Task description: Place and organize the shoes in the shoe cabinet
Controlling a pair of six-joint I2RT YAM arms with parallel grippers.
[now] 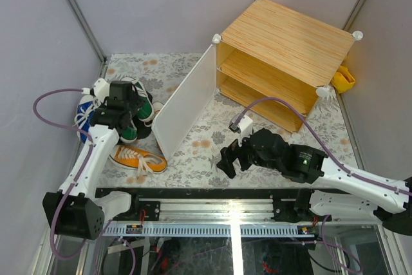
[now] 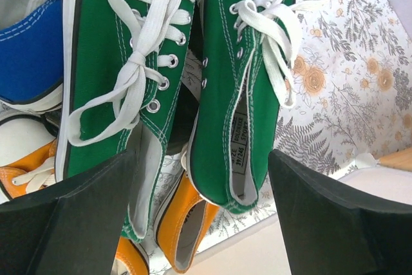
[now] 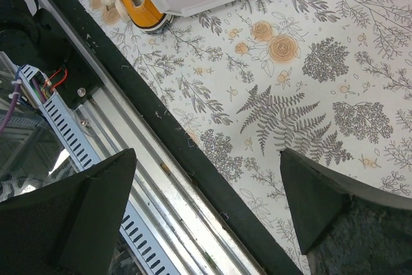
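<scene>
The left fingers hang spread over green canvas sneakers with flat white laces, inner label unreadable, left of the wood-grain, white-doored shoe cabinet. The right fingers are spread above the floral worktop.

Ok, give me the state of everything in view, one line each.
shoe cabinet, visible shelves bare.
door, swung open.
green shoes, laced, heaped outside the cabinet.
blue shoe, in the same heap.
orange shoe, lying outside, by the door.
left gripper, open, above the green shoes.
right gripper, open, empty.
</scene>
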